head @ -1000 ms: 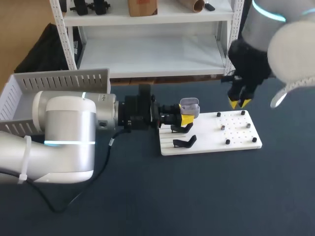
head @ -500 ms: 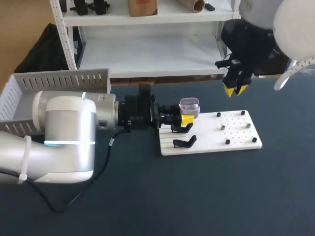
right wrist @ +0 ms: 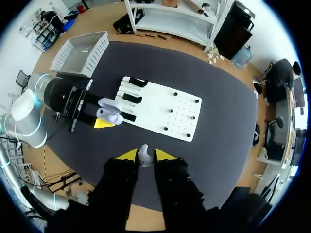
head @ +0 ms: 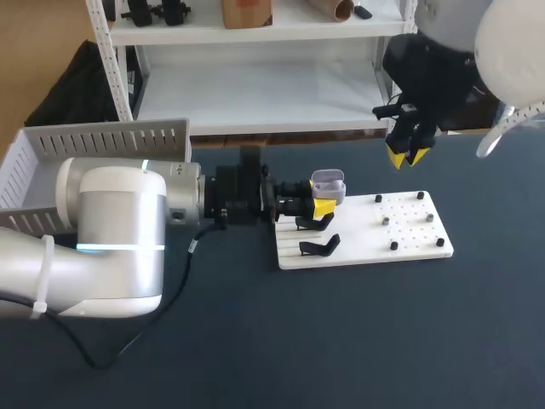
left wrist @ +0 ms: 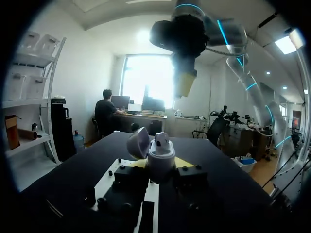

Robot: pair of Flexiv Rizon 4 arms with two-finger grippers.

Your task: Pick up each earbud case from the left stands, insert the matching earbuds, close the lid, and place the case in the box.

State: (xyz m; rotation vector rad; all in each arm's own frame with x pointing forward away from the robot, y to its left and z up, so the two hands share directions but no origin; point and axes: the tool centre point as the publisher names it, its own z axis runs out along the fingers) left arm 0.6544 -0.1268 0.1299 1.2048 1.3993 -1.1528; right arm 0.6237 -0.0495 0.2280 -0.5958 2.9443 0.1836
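Note:
A grey earbud case [head: 328, 185] with its lid open is held upright over the left end of the white board [head: 366, 251]. My left gripper [head: 322, 207] is shut on it from the side. The left wrist view shows the case [left wrist: 161, 156] between the yellow fingertips [left wrist: 183, 162], lid [left wrist: 138, 142] tipped back. High above the board's far edge hangs my right gripper [head: 407, 155]. In the right wrist view my right gripper [right wrist: 145, 155] is shut on a small white earbud [right wrist: 144, 156], well above the case [right wrist: 110, 112].
Three empty black stands [head: 317, 235] sit on the board's left part. Small pegs dot its right part. A white slatted basket [head: 85, 158] stands at the table's far left, behind my left arm.
The right gripper rose and pulled back from over the board's right part to a higher spot beyond its far edge, then held still. The left arm and case have not moved.

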